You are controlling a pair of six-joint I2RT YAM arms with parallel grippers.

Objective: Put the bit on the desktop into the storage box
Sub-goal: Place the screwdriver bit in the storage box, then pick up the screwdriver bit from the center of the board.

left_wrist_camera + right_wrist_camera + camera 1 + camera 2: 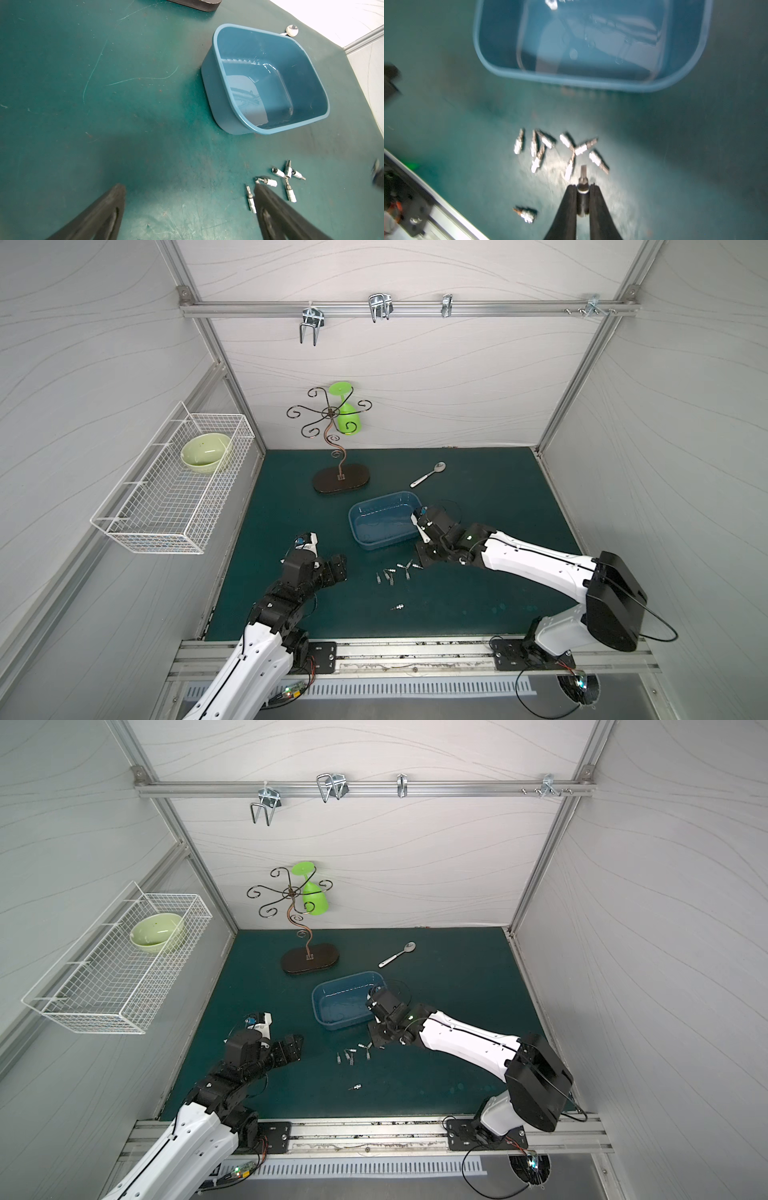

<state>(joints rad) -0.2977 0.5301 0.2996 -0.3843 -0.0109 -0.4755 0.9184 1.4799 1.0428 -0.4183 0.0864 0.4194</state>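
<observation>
Item: one bit [584, 176], which you find clamped between the fingers of the right gripper [583, 188], just beside the loose bits [399, 570] on the desktop [291, 510], near the storage box [370, 545] but outside it. A lone bit [397, 607] lies apart from the cluster. Your left gripper [189, 187]: fingers wide apart, holding nothing.

Stereo overhead; wrist views near desktop [145, 114]

No lettering, label, brand, number or sign can be read in any view; the right wrist view is blurred, and the top views show nothing legible
</observation>
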